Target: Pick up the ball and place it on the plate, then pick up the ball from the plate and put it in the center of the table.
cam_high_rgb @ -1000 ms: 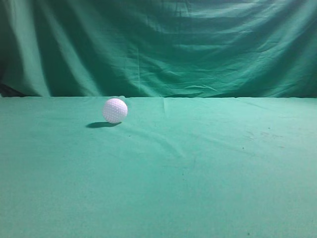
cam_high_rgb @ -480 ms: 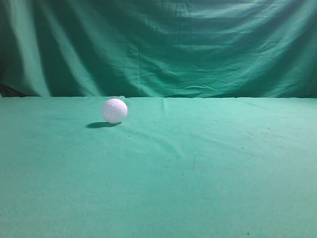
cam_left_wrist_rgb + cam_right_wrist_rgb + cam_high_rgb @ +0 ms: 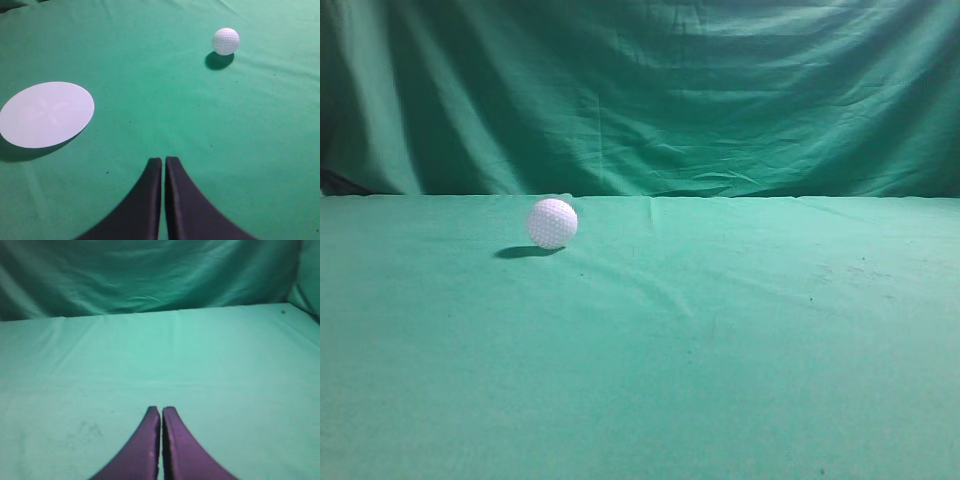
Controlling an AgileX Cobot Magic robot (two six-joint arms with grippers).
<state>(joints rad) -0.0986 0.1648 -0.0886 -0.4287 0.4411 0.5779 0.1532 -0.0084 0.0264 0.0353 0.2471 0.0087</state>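
both grippers, left [image 3: 163, 161] and right [image 3: 161, 410], fingers together, empty. ball [image 3: 225, 41] loose on table [image 3: 165, 100], well apart from plate [image 3: 46, 114]. risk: nudged, probably rolls off.

Quick count: one ball [image 3: 552, 222], white and dimpled, toward the table's [image 3: 720, 380] far edge, left of middle. One flat white plate [image 3: 46, 114], only showing in the left wrist view. Two grippers, left gripper [image 3: 163, 161] and right gripper [image 3: 161, 410], one in each wrist view.
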